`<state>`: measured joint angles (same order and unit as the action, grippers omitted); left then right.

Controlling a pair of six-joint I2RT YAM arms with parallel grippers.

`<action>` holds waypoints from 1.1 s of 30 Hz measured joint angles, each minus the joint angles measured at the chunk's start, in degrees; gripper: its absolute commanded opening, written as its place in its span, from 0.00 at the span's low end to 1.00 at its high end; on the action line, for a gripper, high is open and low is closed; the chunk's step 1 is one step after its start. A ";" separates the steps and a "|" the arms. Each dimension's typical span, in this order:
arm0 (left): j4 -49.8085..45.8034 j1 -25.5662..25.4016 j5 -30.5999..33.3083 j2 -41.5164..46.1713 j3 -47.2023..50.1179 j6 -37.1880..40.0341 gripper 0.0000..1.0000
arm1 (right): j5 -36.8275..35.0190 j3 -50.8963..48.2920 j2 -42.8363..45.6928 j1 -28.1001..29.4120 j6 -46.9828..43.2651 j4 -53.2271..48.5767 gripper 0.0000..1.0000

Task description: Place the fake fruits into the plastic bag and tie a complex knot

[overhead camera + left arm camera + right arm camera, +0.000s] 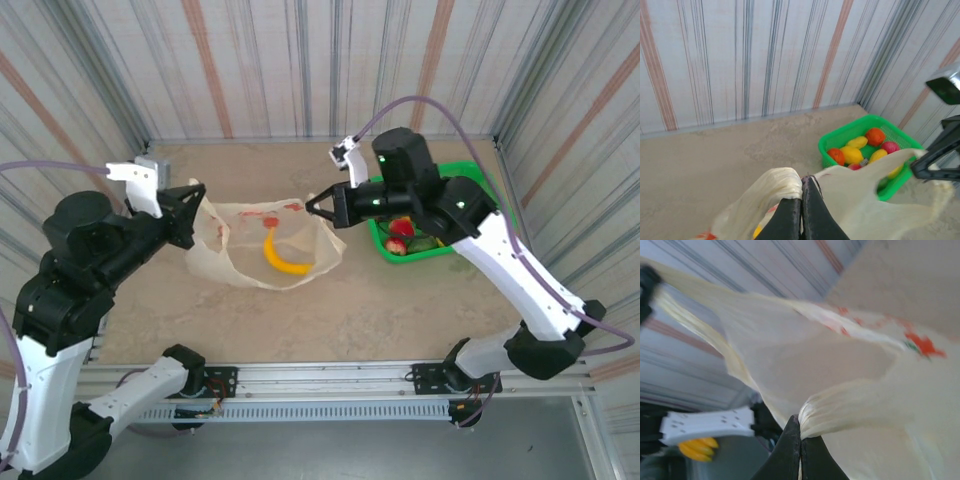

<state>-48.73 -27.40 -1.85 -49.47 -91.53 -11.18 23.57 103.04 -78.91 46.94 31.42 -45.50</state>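
The cream plastic bag with red-orange prints hangs in the air between the arms, and a yellow banana shows through it. My left gripper is shut on the bag's left handle. At the other side my right gripper is shut on the right handle, so the bag's mouth is stretched between the two. Other fake fruits, yellow, orange and red, lie in the green basket. No knot shows in the handles.
The green basket stands at the back right, under my right arm. Striped walls close the table on three sides. Bare tabletop lies in front of the bag.
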 measured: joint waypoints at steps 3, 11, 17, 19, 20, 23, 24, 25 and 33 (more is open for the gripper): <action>0.00 0.00 0.17 -0.02 -2.62 0.00 0.00 | -2.91 4.66 1.31 1.01 4.59 -1.05 0.00; 2.58 2.97 -5.90 -5.79 -1.22 -1.11 0.00 | -6.95 1.79 2.27 -6.62 14.58 -0.31 0.00; 9.90 12.57 -19.50 -16.17 8.83 -7.74 0.00 | -6.27 -10.73 -2.75 -15.37 20.76 4.94 0.00; 11.80 13.57 -22.67 -19.80 10.64 -9.88 0.00 | -5.29 -13.33 -5.86 -17.25 22.14 6.95 0.00; 12.41 13.79 -24.26 -21.11 11.13 -10.91 0.00 | -4.61 -14.45 -7.15 -18.05 22.62 8.00 0.00; 14.64 13.86 -28.59 -21.64 11.30 -13.29 0.00 | -2.78 -15.67 -8.61 -19.02 24.22 10.23 0.00; 15.87 13.86 -30.03 -21.18 11.30 -14.23 0.00 | -2.25 -15.67 -8.41 -18.99 24.79 11.15 0.00; 16.83 13.86 -31.15 -20.72 11.30 -14.95 0.00 | -1.77 -15.67 -7.93 -18.84 25.18 12.11 0.00; 26.71 13.86 -38.36 -17.68 13.33 -24.24 0.08 | -1.05 -16.76 -0.46 -18.49 29.57 17.88 0.00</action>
<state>-22.02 -13.54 -40.21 -67.16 -78.19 -35.42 22.52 86.28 -79.37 28.45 60.99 -27.62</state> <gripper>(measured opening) 0.060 0.045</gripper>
